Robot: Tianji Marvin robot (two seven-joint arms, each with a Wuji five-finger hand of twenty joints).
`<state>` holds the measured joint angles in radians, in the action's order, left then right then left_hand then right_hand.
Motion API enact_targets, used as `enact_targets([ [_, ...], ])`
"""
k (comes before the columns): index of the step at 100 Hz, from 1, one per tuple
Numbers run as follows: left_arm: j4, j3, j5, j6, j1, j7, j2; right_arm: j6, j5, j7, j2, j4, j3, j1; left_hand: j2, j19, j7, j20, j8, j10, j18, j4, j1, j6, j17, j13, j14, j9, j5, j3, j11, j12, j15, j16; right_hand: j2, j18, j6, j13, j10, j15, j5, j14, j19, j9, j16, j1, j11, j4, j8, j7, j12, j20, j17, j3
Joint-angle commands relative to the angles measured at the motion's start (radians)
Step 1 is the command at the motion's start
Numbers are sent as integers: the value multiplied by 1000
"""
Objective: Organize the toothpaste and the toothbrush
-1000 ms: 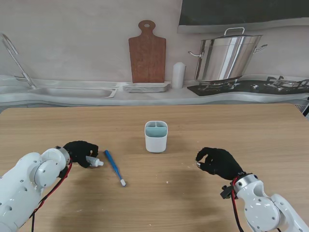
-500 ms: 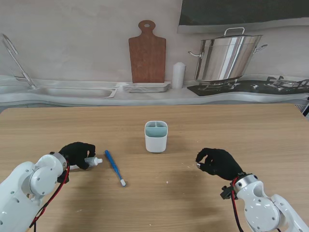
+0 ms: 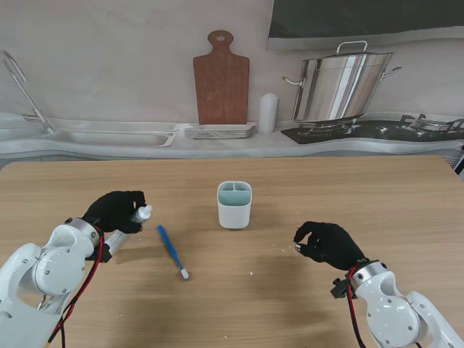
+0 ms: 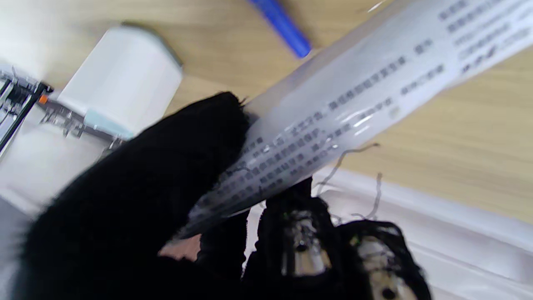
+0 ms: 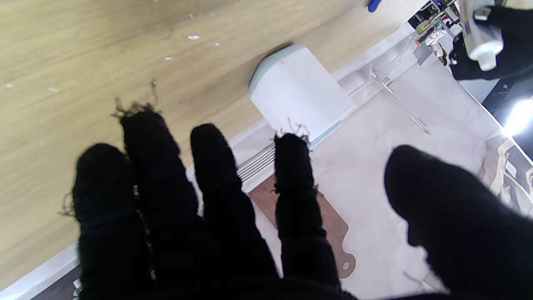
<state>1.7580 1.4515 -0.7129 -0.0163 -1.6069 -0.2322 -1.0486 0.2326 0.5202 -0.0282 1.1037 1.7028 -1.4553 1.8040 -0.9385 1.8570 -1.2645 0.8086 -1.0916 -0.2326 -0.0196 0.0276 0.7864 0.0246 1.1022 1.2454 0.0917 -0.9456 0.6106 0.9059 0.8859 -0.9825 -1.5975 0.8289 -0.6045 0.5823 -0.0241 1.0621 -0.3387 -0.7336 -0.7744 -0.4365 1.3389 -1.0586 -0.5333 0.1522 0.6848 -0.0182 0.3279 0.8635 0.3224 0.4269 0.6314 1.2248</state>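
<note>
Wooden table (image 3: 377, 196) bears white holder (image 3: 234, 205); blue toothbrush (image 3: 172, 251) nearby.

— What can't you make out?
— My left hand (image 3: 116, 210) covers the middle of the toothpaste tube (image 3: 139, 214); both its ends show beside the toothbrush (image 3: 172, 251).
— And close up?
— Tube print blurred, unreadable; its end cut off.

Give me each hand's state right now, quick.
Left hand: shut on the toothpaste tube, lifted off the table.
Right hand: open, fingers apart, holding nothing.
</note>
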Motion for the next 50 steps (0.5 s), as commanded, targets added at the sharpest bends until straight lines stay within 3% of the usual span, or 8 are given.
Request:
enact_targets([
  [1, 58, 2, 14, -9, 5, 8, -14, 4, 4, 14, 3, 0, 4, 5, 157, 237, -83, 17, -15, -33, -29, 66, 79, -51, 16, 29, -18, -144, 73, 195, 225, -74, -63, -18, 11, 92, 8, 8, -10, -1, -21, -5, 7, -16, -13, -8, 17, -10, -6, 8, 8, 15, -6, -8],
  [15, 117, -17, 54, -42, 11, 40, -25, 5, 4, 13, 4, 0, 4, 4, 170, 237, -85, 21, -23, -36, -28, 58, 74, -51, 16, 29, -17, -148, 72, 184, 225, -73, -66, -20, 10, 92, 8, 8, -11, -1, -23, -5, 7, -16, -13, -6, 17, -10, -7, 8, 7, 15, -6, -8],
  [29, 165, -56, 111, -95, 34, 74, -38, 9, 7, 7, 5, 2, 1, 2, 236, 237, -90, 38, -94, -36, -14, 60, 70, -48, 17, 29, -27, -161, 97, 123, 234, -68, -78, -28, 8, 91, 7, 5, -11, 1, -22, -6, 6, -13, -12, -6, 15, -10, -7, 7, 7, 15, -8, -6],
  [50, 193, -122, 155, -111, 82, 111, -50, 15, 12, 1, 5, 7, -3, 1, 256, 237, -83, 43, -113, -36, -13, 57, 56, -48, 17, 29, -26, -174, 99, 114, 237, -66, -82, -30, 6, 90, 8, 0, -10, 5, -23, -6, 3, -10, -11, -6, 14, -9, -7, 7, 7, 13, -14, -3],
])
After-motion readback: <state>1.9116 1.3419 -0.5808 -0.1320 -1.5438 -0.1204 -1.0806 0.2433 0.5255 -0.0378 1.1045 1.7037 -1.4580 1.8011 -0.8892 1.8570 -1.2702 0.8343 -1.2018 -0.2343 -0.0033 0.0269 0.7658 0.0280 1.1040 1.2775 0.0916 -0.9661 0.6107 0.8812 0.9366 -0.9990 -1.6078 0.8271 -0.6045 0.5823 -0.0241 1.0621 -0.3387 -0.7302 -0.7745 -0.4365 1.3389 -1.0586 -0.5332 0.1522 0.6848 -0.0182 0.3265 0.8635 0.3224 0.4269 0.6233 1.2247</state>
